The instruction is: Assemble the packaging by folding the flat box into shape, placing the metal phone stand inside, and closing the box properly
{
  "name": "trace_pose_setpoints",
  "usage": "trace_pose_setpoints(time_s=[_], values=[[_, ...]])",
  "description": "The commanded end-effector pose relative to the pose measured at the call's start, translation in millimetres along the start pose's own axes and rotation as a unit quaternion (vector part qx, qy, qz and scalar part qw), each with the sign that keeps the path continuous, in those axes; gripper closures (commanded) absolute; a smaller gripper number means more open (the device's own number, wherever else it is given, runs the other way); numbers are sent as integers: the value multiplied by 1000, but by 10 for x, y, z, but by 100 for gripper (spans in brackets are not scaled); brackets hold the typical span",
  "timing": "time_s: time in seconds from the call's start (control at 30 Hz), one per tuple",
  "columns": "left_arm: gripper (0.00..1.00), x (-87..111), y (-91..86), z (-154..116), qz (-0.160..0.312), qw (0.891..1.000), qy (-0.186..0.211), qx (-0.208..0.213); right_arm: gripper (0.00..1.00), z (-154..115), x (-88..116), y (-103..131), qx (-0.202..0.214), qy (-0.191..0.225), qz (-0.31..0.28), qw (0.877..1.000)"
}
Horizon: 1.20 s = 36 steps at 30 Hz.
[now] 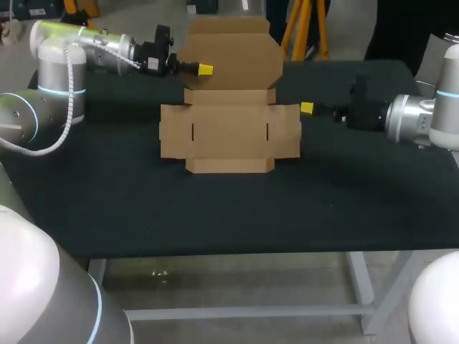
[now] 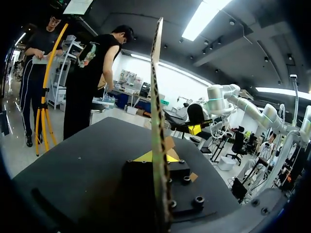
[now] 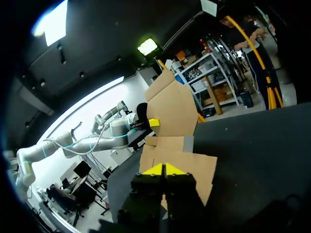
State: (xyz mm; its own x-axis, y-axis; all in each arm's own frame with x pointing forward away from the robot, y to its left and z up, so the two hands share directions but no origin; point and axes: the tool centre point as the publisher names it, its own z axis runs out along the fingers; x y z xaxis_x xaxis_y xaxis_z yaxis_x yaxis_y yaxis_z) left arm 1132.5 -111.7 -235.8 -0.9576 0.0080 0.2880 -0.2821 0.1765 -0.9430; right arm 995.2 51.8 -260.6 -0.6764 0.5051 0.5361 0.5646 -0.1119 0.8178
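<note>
Holding lid flap (image 1: 233,50): left fingers (image 2: 143,158) clamping it upright, exposing the box (image 1: 229,136) base for folding.
Right fingers (image 3: 155,170): pressed together, hovering just beside side flap (image 1: 285,129).

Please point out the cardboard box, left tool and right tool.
cardboard box (image 1: 229,132): head view, its middle panel.
left tool (image 1: 205,69): head view, yellow tips.
right tool (image 1: 307,108): head view, yellow tips.

Box (image 1: 229,132) on table (image 1: 358,201) — lid (image 1: 231,51) in L end effector (image 1: 205,69)

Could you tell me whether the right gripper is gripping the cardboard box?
No, the right gripper is shut with nothing between its tips, beside the cardboard box.
</note>
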Motion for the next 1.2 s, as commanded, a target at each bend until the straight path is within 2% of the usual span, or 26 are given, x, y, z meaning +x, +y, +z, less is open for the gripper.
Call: trace_pose_setpoints(time_s=[0.03,0.2,0.4,0.47,0.63,0.83,1.13,1.2], values=[[100,32,-5,0,0,1000,-3,0,100,-7,49,2,0,-43,-1,999],[100,32,-5,0,0,1000,-3,0,100,-7,49,2,0,-43,-1,999],[100,32,-5,0,0,1000,-3,0,100,78,78,48,-11,-30,-52,998],[100,32,-5,0,0,1000,-3,0,100,76,114,-10,-6,-24,-66,997],[100,32,-5,0,0,1000,-3,0,100,52,193,-232,10,-59,-105,993],[100,32,-5,0,0,1000,-3,0,100,1,324,-526,13,-56,-102,993],[100,32,-5,0,0,1000,-3,0,100,-20,341,-550,16,-59,-102,993],[100,94,-11,44,10,1000,-13,6,100,-20,341,-550,16,-59,-102,993]])
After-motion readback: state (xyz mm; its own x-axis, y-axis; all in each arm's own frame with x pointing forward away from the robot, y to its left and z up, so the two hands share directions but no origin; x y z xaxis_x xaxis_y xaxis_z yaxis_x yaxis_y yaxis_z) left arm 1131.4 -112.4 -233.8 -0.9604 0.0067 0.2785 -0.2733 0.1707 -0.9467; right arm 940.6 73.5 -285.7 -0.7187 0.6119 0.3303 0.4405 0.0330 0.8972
